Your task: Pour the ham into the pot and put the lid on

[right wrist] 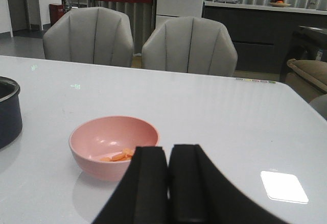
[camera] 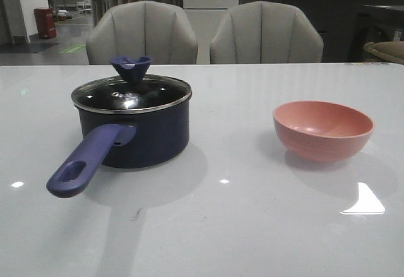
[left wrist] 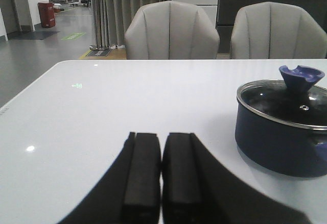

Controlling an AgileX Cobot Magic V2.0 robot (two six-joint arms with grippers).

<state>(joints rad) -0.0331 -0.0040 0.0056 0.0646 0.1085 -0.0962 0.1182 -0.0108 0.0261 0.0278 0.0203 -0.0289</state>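
The dark navy pot (camera: 136, 132) stands left of centre on the white table, its blue-purple handle (camera: 88, 159) pointing toward me. The glass lid (camera: 131, 92) rests on it, knob (camera: 131, 65) up. In the left wrist view the pot (left wrist: 278, 137) and lid (left wrist: 286, 99) lie ahead and to one side of my left gripper (left wrist: 162, 137), which is shut and empty. The pink bowl (camera: 322, 129) sits at the right. Orange ham pieces (right wrist: 118, 156) lie in the bowl (right wrist: 113, 145), just beyond my shut, empty right gripper (right wrist: 168, 150). Neither gripper shows in the front view.
Two grey chairs (camera: 142, 34) (camera: 266, 34) stand behind the table's far edge. A bright light patch (camera: 365, 204) reflects on the glossy tabletop near the front right. A counter and a red bin (camera: 45, 23) are far in the background.
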